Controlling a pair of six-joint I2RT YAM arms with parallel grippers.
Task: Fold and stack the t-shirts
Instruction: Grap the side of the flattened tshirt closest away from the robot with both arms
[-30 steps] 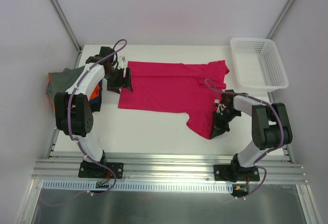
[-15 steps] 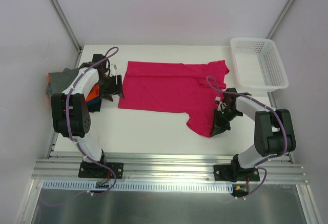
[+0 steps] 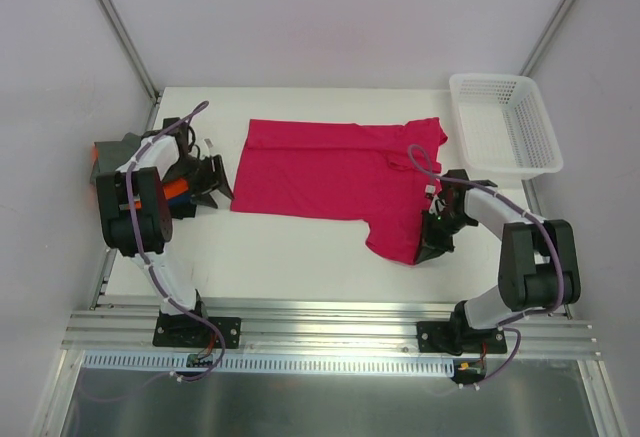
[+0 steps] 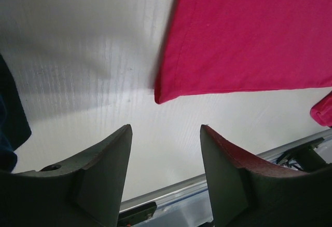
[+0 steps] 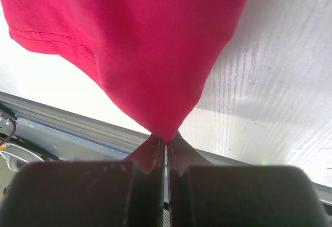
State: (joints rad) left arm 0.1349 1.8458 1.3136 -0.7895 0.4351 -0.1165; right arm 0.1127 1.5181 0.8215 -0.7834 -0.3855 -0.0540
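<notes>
Magenta t-shirt point(image 3: 330, 172) lies spread at the middle of the tabletop point(image 3: 300, 257); right fingers point(image 5: 151, 154) pinch its nearest corner, left fingers point(image 4: 104, 170) stand apart, empty, beside its left hem. Limp, light cloth, probably best taken by corners

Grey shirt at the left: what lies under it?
Under the grey shirt an orange shirt peeks out, and navy cloth shows at the pile's edge. The left arm covers most of the pile, so the layers' order and folds cannot be seen.
</notes>
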